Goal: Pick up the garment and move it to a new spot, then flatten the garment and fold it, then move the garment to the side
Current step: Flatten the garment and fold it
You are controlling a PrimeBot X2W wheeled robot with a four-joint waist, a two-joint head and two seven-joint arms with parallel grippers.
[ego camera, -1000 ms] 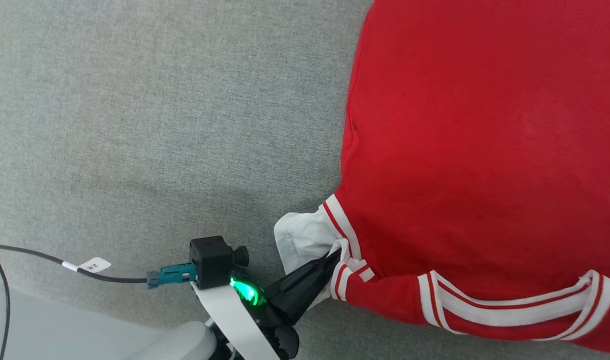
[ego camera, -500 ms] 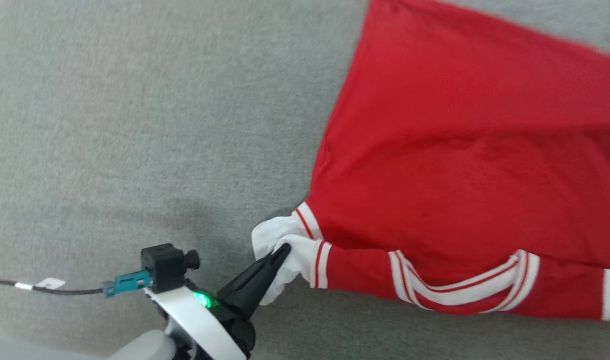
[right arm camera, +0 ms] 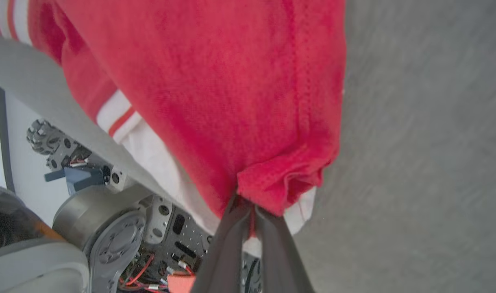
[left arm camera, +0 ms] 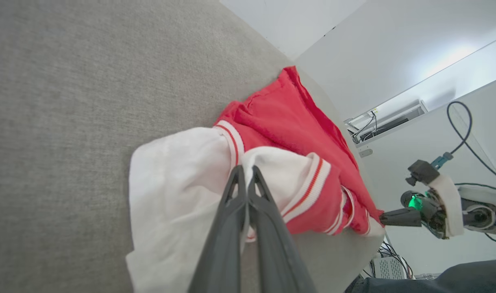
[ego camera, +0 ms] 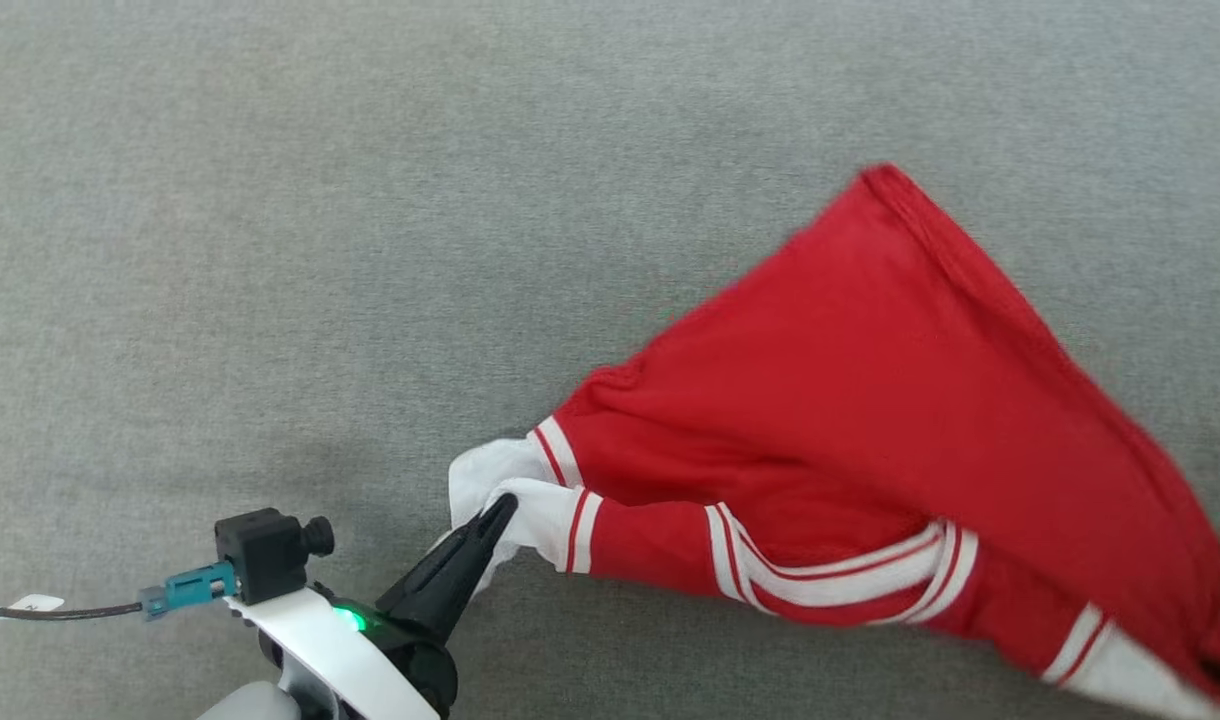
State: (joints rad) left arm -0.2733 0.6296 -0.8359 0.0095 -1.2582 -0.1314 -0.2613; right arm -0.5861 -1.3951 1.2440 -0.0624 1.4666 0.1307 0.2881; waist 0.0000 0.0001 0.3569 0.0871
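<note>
garment [ego camera: 870, 400]: red jersey lying on the grey surface [ego camera: 270, 250], on the right of the head view. Its near edge is pulled out long between the 2 grippers, and the red body tapers to 1 pointed corner farther away.
left gripper [ego camera: 500, 508]: clenched on the white sleeve [ego camera: 485, 475] at the garment's left end. In the left wrist view the 2 dark fingers [left arm camera: 231, 228] meet tip to tip, with white cloth [left arm camera: 170, 175] bunched around them.
right gripper [right arm camera: 248, 201]: clamped on a gathered wad of red fabric [right arm camera: 231, 81], with a white layer showing just beneath it. From the left wrist view it [left arm camera: 384, 217] grips the garment's far end at the edge of the surface.
striped trim [ego camera: 830, 575]: red-and-white bands curve along the near edge, between the 2 gripped ends.
contact with surface: cannot tell whether the far corner is lifted; its outline is blurred.
wrist camera [ego camera: 270, 550]: black box on the left arm, with a teal plug and cable beside it.
green light [ego camera: 350, 620]: lit on the left wrist.
</note>
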